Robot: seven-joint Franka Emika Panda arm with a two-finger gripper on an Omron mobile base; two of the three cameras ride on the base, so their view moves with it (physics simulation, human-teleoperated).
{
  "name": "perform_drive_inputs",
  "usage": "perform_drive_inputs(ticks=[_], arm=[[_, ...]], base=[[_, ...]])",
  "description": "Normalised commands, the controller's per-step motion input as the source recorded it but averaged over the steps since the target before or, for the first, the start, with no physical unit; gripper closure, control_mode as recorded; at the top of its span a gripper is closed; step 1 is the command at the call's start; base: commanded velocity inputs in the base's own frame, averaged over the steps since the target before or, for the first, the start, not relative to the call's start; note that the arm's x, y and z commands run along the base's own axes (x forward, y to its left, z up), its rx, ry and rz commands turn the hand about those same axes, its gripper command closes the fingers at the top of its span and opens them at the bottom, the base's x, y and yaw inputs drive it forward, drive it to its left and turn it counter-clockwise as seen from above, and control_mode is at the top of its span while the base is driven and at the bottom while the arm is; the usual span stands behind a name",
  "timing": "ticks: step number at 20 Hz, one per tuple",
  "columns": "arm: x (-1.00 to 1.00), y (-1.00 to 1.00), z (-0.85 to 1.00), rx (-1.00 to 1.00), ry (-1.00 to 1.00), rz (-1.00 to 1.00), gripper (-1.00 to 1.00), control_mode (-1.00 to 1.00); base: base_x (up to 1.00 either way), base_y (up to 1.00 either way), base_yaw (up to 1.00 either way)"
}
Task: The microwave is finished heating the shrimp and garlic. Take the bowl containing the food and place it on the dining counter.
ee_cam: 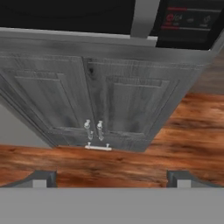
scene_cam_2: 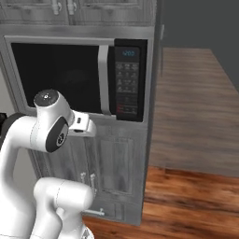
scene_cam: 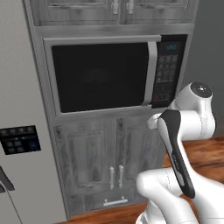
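Note:
The microwave [scene_cam: 100, 76] is built into grey wood cabinetry, and its black glass door is shut. A vertical bar handle [scene_cam: 151, 74] runs down the door's right side, beside the black keypad panel [scene_cam: 168, 70] with its blue display. The microwave [scene_cam_2: 60, 74] stands just behind my folded arm in the right base view. My gripper [ee_cam: 111, 179] is open and holds nothing. It hangs below the microwave [ee_cam: 65, 11] and looks at the lower cabinet doors and the floor. The bowl, the shrimp and garlic are hidden behind the dark door. The dining counter is to the right of the cabinetry.
A grey fridge [scene_cam: 17, 131] with a small button panel [scene_cam: 19, 140] stands left of the microwave column. Under the microwave are two cabinet doors [ee_cam: 94, 105] with small handles. Wood floor [scene_cam_2: 196, 116] stretches away to the right of the cabinet column.

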Motion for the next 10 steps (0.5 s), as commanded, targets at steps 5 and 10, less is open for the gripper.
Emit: perform_drive_inputs(ticks=[5,10], arm=[[0.0,-0.01,0.0,0.0,0.0,-0.01,-1.0,-1.0],[0.0,0.0,0.0,0.0,0.0,0.0,-1.0,-1.0]], base=[[-0.13,-0.11,-0.01],[0.0,0.0,0.0]])
